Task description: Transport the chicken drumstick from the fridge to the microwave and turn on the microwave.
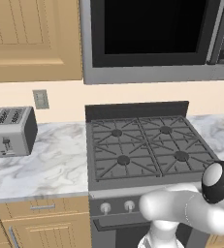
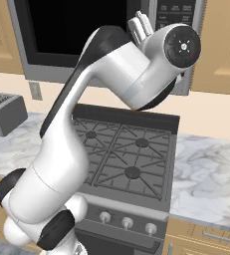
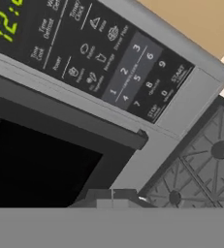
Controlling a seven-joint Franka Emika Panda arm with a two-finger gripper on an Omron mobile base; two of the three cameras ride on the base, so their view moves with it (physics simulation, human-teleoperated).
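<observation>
The microwave (image 1: 152,41) is hanging above the stove (image 1: 147,147), its black-windowed door (image 1: 154,31) sitting shut and its button panel (image 2: 176,15) lying at the right end. The arm (image 2: 111,74) is reaching up across the front of the door, so in the right base view it is covering much of the window and the left part of the stove. The fingers (image 2: 140,25) are pointing at the microwave just left of the panel, closed together with nothing between them. In the hand view the panel (image 3: 99,63) is lying tilted close ahead, with a green clock readout at one end and number keys and a START key toward the other; the door's dark edge is running beneath it.

A marbled worktop (image 1: 50,160) is spreading to both sides of the stove. A toaster (image 1: 9,131) is standing on its left part, well apart from the arm, under a wall socket (image 1: 40,99). Wooden cabinets (image 1: 31,38) are flanking the microwave. The drumstick's whereabouts cannot be told.
</observation>
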